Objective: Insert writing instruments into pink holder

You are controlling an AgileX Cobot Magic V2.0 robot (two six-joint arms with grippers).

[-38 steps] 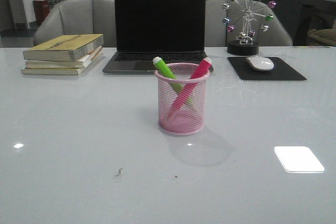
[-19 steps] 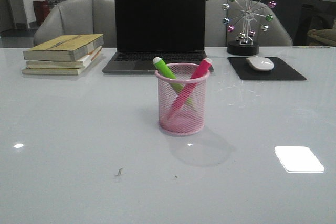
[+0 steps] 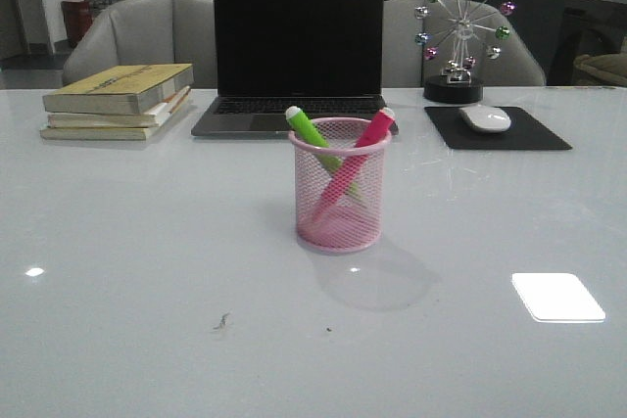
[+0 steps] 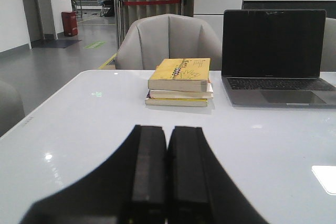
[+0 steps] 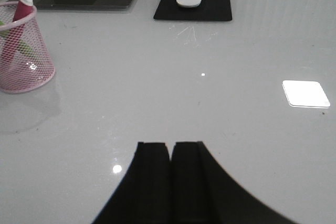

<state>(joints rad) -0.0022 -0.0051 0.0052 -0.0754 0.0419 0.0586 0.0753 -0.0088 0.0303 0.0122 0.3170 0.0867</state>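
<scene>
The pink mesh holder [image 3: 339,205] stands upright in the middle of the table. Inside it the lime green marker [image 3: 312,130] leans left and the bright pink marker [image 3: 367,134] leans right, crossing each other, cap ends above the rim. The right wrist view shows the holder [image 5: 23,61] with the pink marker [image 5: 19,19] in it, far from my right gripper [image 5: 171,145], which is shut and empty over bare table. My left gripper [image 4: 168,129] is shut on nothing, near the table's left side. Neither arm appears in the front view.
A laptop [image 3: 297,51] stands behind the holder. Stacked books [image 3: 120,100] lie at the back left. A mouse [image 3: 485,118] on a black pad [image 3: 500,130] and a ferris-wheel ornament [image 3: 458,36] are at the back right. Chairs stand beyond the table.
</scene>
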